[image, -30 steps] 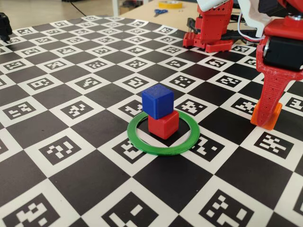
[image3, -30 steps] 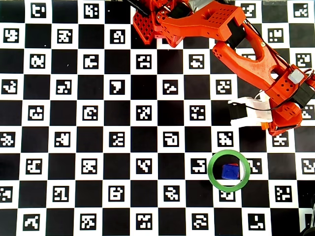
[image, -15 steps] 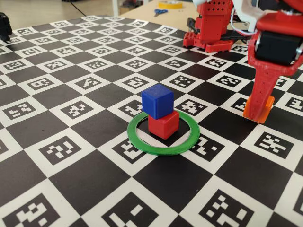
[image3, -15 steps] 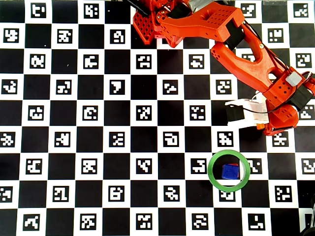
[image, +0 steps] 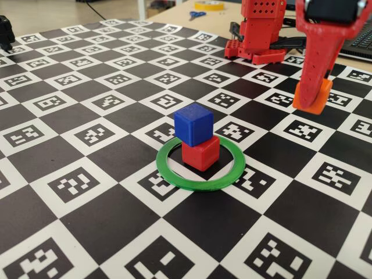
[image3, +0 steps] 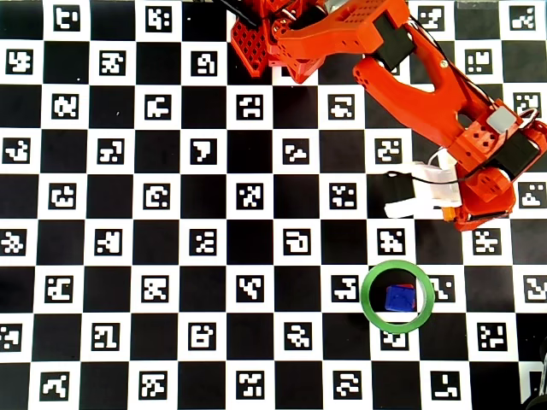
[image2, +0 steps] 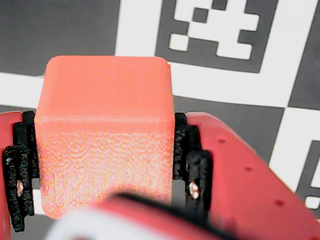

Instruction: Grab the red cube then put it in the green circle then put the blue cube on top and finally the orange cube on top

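I see the tool (image: 312,96) clamped on the orange cube (image: 312,96), holding it clear of the checkered tabletop (image: 87,174), right of the stack in the fixed view. In the wrist view the cube (image2: 105,135) sits squeezed between both fingers (image2: 225,165). The blue cube (image: 193,124) rests atop the red cube (image: 200,153) inside the green ring (image: 200,165).

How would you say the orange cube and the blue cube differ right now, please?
The orange cube is clamped in the end effector and hangs clear of the board, while the blue cube rests free on the red cube. The orange cube is outside the green circle; the blue cube is stacked within it. Both look the same size and shape.
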Tool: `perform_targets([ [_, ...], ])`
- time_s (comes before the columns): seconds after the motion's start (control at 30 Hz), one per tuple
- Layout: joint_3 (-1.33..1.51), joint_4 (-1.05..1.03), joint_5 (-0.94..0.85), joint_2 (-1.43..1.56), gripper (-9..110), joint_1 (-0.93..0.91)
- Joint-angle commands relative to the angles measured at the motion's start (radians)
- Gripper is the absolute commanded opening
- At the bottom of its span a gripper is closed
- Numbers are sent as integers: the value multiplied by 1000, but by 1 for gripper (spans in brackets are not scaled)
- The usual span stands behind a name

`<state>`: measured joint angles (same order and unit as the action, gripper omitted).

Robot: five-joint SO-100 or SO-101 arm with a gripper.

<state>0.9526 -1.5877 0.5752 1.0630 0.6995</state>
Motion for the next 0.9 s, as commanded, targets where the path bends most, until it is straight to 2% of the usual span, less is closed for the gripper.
perform_targets([
  [0.0,-29,-18,-20,150,9,-48],
  [0.3,-170,-54,-60,104,9,-152],
  [0.87,-522,-94,-87,-147,8,-209],
])
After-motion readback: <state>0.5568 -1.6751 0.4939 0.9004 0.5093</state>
